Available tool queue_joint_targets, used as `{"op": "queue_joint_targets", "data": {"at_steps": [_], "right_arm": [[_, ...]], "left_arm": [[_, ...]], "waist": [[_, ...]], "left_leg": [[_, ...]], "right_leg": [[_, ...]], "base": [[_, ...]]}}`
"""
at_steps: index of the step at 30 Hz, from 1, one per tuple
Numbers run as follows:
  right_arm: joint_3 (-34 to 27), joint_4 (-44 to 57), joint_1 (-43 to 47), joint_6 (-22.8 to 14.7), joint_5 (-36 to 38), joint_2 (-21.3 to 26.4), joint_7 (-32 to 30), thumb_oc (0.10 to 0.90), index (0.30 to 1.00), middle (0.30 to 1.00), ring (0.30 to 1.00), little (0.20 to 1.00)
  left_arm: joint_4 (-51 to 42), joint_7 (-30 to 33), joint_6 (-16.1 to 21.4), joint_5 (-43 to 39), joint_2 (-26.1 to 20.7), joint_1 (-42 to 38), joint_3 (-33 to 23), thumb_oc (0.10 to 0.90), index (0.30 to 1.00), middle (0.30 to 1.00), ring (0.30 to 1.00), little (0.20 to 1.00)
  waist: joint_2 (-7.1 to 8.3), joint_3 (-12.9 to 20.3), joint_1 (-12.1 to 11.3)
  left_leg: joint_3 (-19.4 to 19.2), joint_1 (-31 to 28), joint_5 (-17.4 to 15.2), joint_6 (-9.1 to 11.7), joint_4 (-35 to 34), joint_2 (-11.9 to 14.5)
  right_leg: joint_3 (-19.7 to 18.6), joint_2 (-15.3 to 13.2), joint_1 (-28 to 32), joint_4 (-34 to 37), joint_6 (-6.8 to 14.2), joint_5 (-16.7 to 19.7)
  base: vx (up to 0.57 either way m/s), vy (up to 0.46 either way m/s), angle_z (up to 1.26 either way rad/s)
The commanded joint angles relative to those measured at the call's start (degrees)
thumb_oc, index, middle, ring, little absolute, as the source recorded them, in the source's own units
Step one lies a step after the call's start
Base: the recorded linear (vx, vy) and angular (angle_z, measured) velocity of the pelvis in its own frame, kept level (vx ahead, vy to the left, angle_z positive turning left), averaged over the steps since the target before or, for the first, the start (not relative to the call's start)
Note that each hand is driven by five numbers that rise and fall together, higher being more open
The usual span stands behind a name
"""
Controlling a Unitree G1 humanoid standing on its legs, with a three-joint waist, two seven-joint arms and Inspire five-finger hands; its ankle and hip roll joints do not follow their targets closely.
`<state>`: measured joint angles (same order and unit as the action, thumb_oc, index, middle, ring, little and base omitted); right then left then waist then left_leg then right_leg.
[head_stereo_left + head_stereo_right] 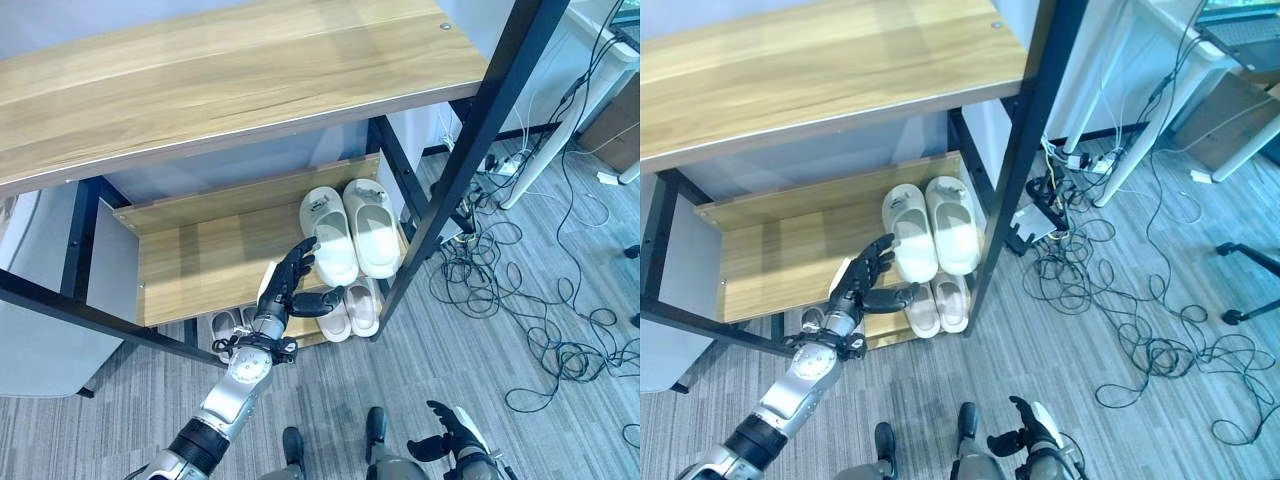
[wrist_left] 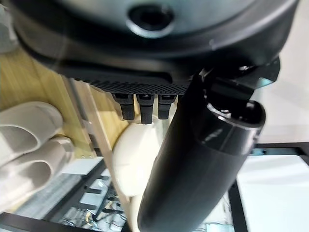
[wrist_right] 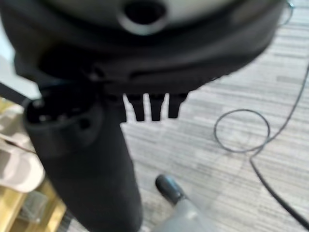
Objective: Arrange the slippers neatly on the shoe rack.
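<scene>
slippers (image 1: 350, 231) paired on shelf (image 1: 200, 255), left hand (image 1: 292, 288) outstretched beside them, fingers released

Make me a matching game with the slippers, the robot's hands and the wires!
Things:
1. cream slippers
2. beige slippers
3. left hand
4. cables

Places:
A. tangled on the grey floor, right of the rack
B. lower shelf, below the cream pair
C. middle shelf, side by side
D. fingers open, reaching toward the cream pair

Pairs: 1-C, 2-B, 3-D, 4-A
</scene>
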<state>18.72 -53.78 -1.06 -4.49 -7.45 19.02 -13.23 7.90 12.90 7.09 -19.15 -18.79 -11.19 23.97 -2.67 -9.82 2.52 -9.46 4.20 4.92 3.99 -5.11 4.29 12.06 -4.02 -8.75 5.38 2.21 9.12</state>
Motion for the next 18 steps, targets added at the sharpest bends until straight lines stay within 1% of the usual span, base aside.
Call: {"op": "queue_joint_targets", "data": {"at_steps": [1, 4, 5, 6, 8, 10, 15, 18], "right_arm": [[-1.05, -1.09, -0.32, -1.66, 0.78, -0.83, -0.25, 0.800, 0.900, 0.900, 0.900, 0.900], [-1.43, -1.90, -0.29, -1.59, 0.81, -1.28, 0.12, 0.800, 0.900, 0.900, 0.900, 0.900], [-1.39, -1.91, -0.32, -1.60, 0.81, -1.30, 0.12, 0.800, 0.900, 0.900, 0.900, 0.900], [-1.69, -2.16, -0.25, -1.46, 0.83, -1.52, 0.36, 0.800, 0.900, 0.900, 0.900, 0.900], [-1.68, -2.43, -0.32, -1.48, 0.83, -1.63, 0.44, 0.800, 0.900, 0.900, 0.900, 0.900], [-2.00, -2.68, -0.26, -1.43, 0.88, -1.69, 0.54, 0.800, 0.900, 0.900, 0.900, 0.900], [-2.63, -3.79, -0.30, -1.32, 0.85, -1.96, 0.97, 0.800, 0.900, 0.900, 0.900, 0.900], [-3.12, -4.43, -0.51, -1.14, 0.73, -2.12, 1.06, 0.800, 0.900, 0.900, 0.900, 0.900]], "left_arm": [[-8.79, -2.37, 5.30, 0.84, -1.56, 0.29, -4.17, 0.800, 0.900, 0.900, 0.900, 0.900], [-10.98, -3.67, 5.28, 0.86, -2.73, 4.52, -6.06, 0.800, 0.900, 0.900, 0.900, 0.900], [-11.10, -3.69, 5.22, 0.85, -2.78, 4.63, -6.10, 0.800, 0.900, 0.900, 0.900, 0.900], [-12.10, -4.62, 5.05, 0.42, -3.41, 7.49, -7.21, 0.800, 0.900, 0.900, 0.900, 0.900], [-12.36, -4.94, 4.99, 0.67, -3.85, 8.55, -7.71, 0.800, 0.900, 0.900, 0.900, 0.900], [-12.68, -5.81, 4.91, 1.32, -4.79, 11.67, -8.71, 0.800, 0.900, 0.900, 0.900, 0.900], [-10.55, -7.72, 4.43, 2.60, -5.75, 18.19, -10.62, 0.800, 0.900, 0.900, 0.900, 0.900], [-6.88, -8.96, 4.02, 2.28, -5.52, 22.00, -11.54, 0.800, 0.900, 0.900, 0.900, 0.900]], "waist": [[1.02, 2.93, -1.25], [1.27, 3.31, -2.30], [1.29, 3.32, -2.24], [1.49, 3.50, -2.98], [1.58, 3.64, -3.16], [1.73, 3.93, -3.88], [2.14, 4.55, -5.28], [2.41, 4.85, -6.21]], "left_leg": [[3.96, 3.75, -1.24, 1.88, 0.11, 1.17], [4.36, 3.42, -1.24, 1.97, 0.11, 1.14], [4.39, 3.40, -1.24, 1.97, 0.11, 1.14], [4.75, 3.17, -1.27, 1.99, 0.11, 1.09], [4.87, 3.05, -1.27, 2.01, 0.11, 1.04], [5.21, 2.78, -1.33, 1.99, 0.11, 0.87], [5.81, 2.04, -1.47, 1.82, 0.11, 0.61], [6.29, 1.55, -1.49, 1.65, 0.11, 0.44]], "right_leg": [[1.94, -2.09, 2.55, -0.38, 4.47, -8.85], [2.59, -2.19, 3.36, -0.38, 4.45, -8.98], [2.63, -2.20, 3.40, -0.38, 4.45, -8.99], [2.98, -2.26, 3.92, -0.38, 4.46, -9.04], [3.12, -2.27, 4.16, -0.38, 4.46, -9.08], [3.49, -2.30, 4.58, -0.38, 4.44, -9.11], [4.30, -2.46, 5.86, -0.38, 4.50, -9.18], [4.86, -2.56, 6.72, -0.38, 4.48, -9.24]], "base": [[0.00, -0.003, 0.11], [0.00, 0.002, 0.09], [0.00, 0.003, 0.10], [0.00, 0.000, 0.12], [0.00, 0.008, 0.12], [0.00, 0.015, 0.13], [0.00, 0.006, 0.05], [0.01, 0.019, 0.14]]}}
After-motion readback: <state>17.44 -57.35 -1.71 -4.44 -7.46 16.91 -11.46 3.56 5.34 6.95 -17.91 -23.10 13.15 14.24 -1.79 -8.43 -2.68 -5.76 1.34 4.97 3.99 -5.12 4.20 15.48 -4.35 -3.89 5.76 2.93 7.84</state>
